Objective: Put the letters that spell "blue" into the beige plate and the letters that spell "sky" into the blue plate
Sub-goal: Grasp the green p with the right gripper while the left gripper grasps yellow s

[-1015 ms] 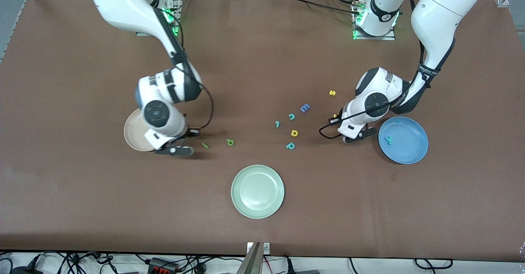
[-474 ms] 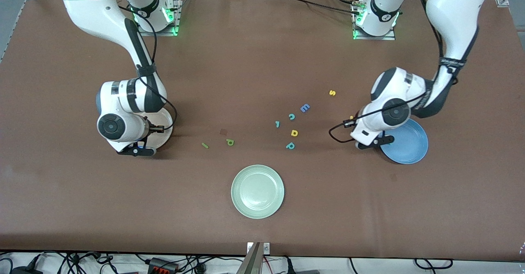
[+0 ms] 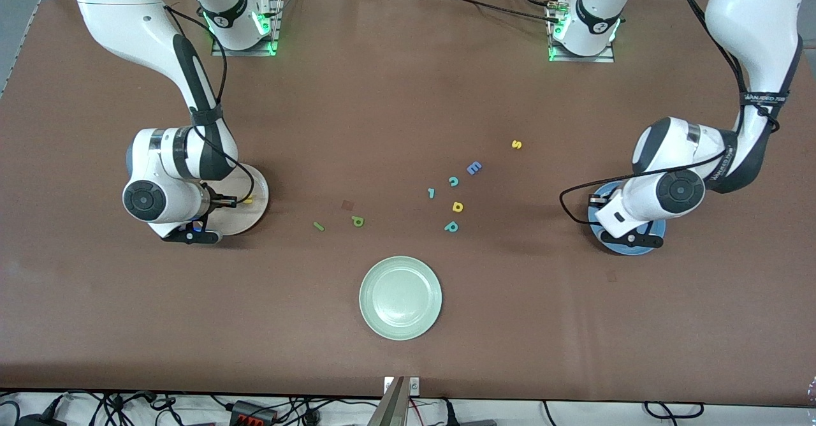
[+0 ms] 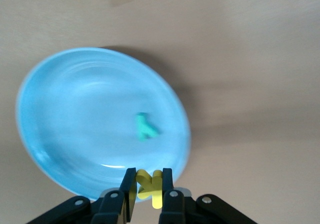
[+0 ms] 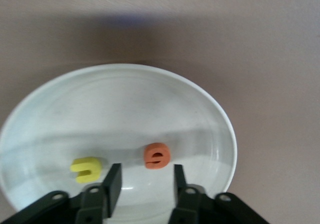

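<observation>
Front view: I log the right gripper (image 3: 191, 231) over the beige plate (image 3: 255, 219), the left gripper (image 3: 631, 238) over the blue plate (image 3: 599, 235). On the table between them lie the yellow s (image 3: 517, 145), green b (image 3: 357, 221) and green l (image 3: 318, 226).

Left wrist view: I see fingers pinching the yellow k (image 4: 149, 186); the teal y (image 4: 145, 127) lies in the blue plate.

Right wrist view: jaws parted, empty; orange e (image 5: 157, 155) and yellow u (image 5: 85, 167) in the beige plate.

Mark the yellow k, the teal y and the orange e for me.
yellow k (image 4: 148, 186): left wrist view, its middle, between the gripper fingers.
teal y (image 4: 145, 126): left wrist view, its stem.
orange e (image 5: 157, 156): right wrist view, its centre bar.
</observation>
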